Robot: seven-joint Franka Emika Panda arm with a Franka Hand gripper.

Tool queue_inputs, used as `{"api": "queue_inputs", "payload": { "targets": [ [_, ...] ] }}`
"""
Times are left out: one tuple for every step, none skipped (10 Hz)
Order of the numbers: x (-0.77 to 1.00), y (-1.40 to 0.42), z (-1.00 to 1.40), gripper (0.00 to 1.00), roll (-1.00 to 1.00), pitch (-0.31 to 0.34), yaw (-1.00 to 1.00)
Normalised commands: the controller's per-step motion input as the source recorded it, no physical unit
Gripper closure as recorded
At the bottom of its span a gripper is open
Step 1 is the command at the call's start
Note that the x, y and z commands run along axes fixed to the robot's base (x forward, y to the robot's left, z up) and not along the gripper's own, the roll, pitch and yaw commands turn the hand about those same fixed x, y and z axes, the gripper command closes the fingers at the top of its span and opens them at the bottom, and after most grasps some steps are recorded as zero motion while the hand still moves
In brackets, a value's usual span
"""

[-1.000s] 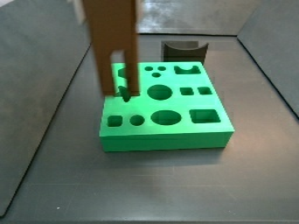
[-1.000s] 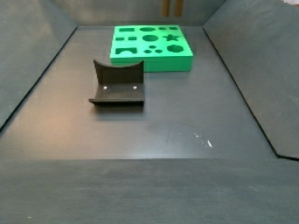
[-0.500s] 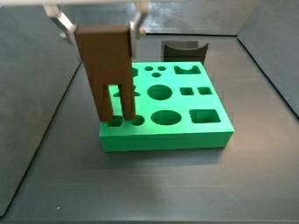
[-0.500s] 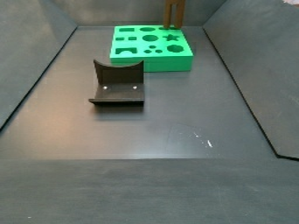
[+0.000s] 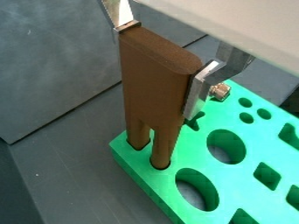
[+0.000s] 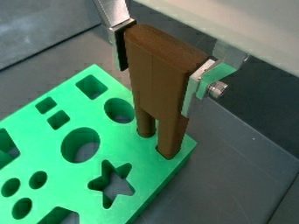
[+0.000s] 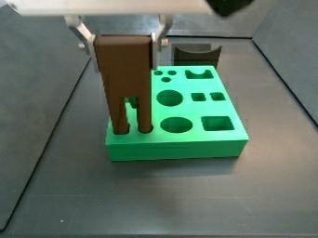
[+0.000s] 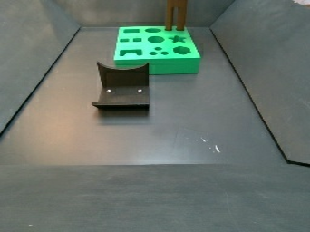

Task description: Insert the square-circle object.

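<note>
The square-circle object (image 7: 125, 74) is a tall brown block with two legs, one round and one square. It stands upright, its legs reaching down to the holes at a corner of the green block (image 7: 187, 116). My gripper (image 7: 118, 33) is shut on its upper part, silver fingers (image 5: 207, 79) on both sides. Both wrist views show the object (image 5: 158, 87) (image 6: 162, 83), the leg tips at or in the holes of the green block (image 6: 65, 149). In a side view only the object's lower part (image 8: 177, 13) shows behind the green block (image 8: 158, 47).
The dark fixture (image 8: 121, 87) stands on the floor in front of the green block in a side view and shows behind it (image 7: 195, 52) in a side view. The green block has several other shaped holes. Grey walls enclose the floor.
The gripper has come down with the brown object, and the gripper is now in sight in a side view. The legs have sunk closer to the block's corner holes.
</note>
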Motion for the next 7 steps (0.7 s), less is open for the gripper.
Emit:
{"api": "queue_inputs", "payload": {
  "targets": [
    [0.08, -0.05, -0.65, 1.00, 0.11, 0.000, 0.17],
    [0.00, -0.03, -0.68, 1.00, 0.13, -0.054, 0.31],
    [0.00, -0.03, -0.79, 1.00, 0.11, -0.039, 0.25],
    [0.00, -0.03, -0.92, 1.00, 0.09, -0.020, 0.05],
    [0.00, -0.02, -0.94, 1.00, 0.13, 0.000, 0.00],
    [-0.07, 0.00, -0.70, 1.00, 0.00, -0.086, 0.00],
    [0.00, 0.09, 0.00, 1.00, -0.08, 0.000, 0.00]
  ]
}}
